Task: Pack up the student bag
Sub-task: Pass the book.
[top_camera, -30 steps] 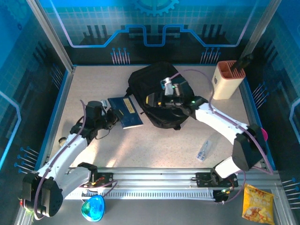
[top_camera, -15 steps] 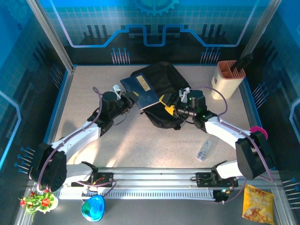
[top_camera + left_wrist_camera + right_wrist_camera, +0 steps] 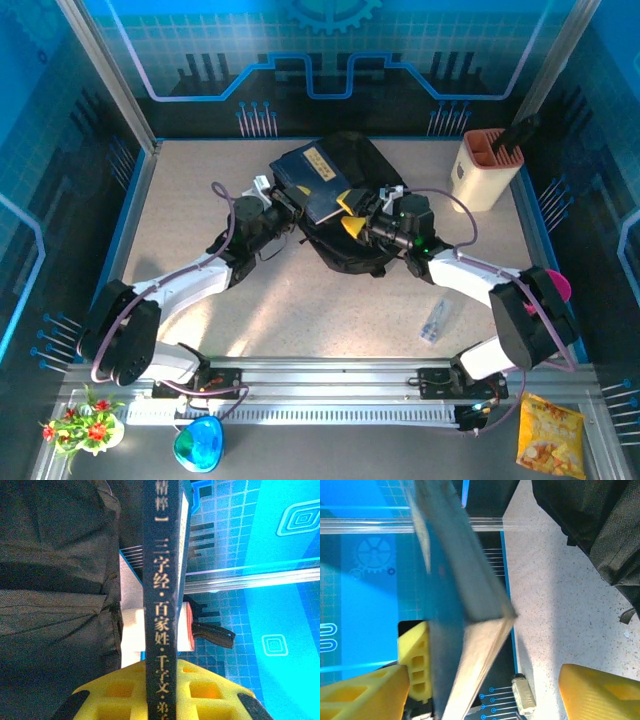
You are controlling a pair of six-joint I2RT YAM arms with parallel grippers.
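Two robot arms meet over a black bag (image 3: 345,250) lying at the middle back of a speckled counter (image 3: 190,190), seen from above. The left end effector (image 3: 280,196) is clenched on a dark blue book (image 3: 312,178), gripping it at its left edge and holding it over the bag's upper left part; whether book and bag touch cannot be told. In the left wrist view the book's spine (image 3: 161,605), printed with gold Chinese characters, rises from between the yellow fingers (image 3: 115,695), with the bag's black fabric (image 3: 50,605) to the left.

The right end effector (image 3: 352,214) stands released at the book's near right corner. Its wrist view shows its own fingers (image 3: 600,695) spread wide, the blurred corner of the book (image 3: 465,630) between them, close to one finger and well apart from the other. The bag (image 3: 600,525) lies at the top right of that view, on the counter.

A beige holder (image 3: 485,170) with a reddish top and a black handle sticking out stands at the counter's back right corner, well apart from the bag. A small clear packet (image 3: 437,320) lies on the counter beside the right arm. Past the front rail sit a yellow snack pack (image 3: 548,432), a small bunch of flowers (image 3: 80,425) and a blue-green object (image 3: 198,443)
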